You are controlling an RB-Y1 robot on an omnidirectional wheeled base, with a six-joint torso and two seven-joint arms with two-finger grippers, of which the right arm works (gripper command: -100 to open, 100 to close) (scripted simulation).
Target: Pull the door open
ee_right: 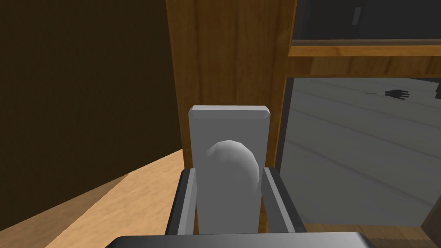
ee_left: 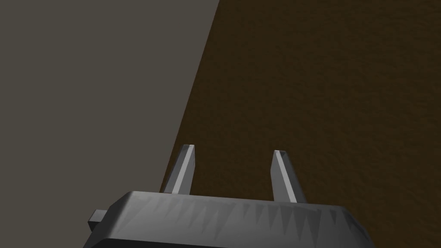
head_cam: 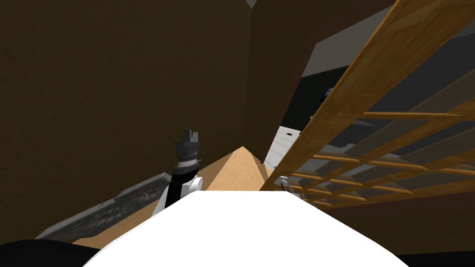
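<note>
Currently the right gripper [ee_right: 228, 170] clamps the grey handle [ee_right: 232, 150], fingers pressing both its sides, on the wooden glazed door [ee_right: 228, 51]. The grasp looks made, so pulling is the step in hand. Next, draw back along the door's arc without slipping off. The left gripper [head_cam: 188, 136] is spread and empty near the brown wall [head_cam: 93, 92].

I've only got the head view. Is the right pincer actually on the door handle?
Observer: Yes. In the right wrist view the right pincer is shut on the grey handle, pressing both its sides.
Operator: What's it mounted on?
Observer: A grey plate on the wooden door.
Operator: And the left pincer?
Observer: Open, with nothing in it.
</note>
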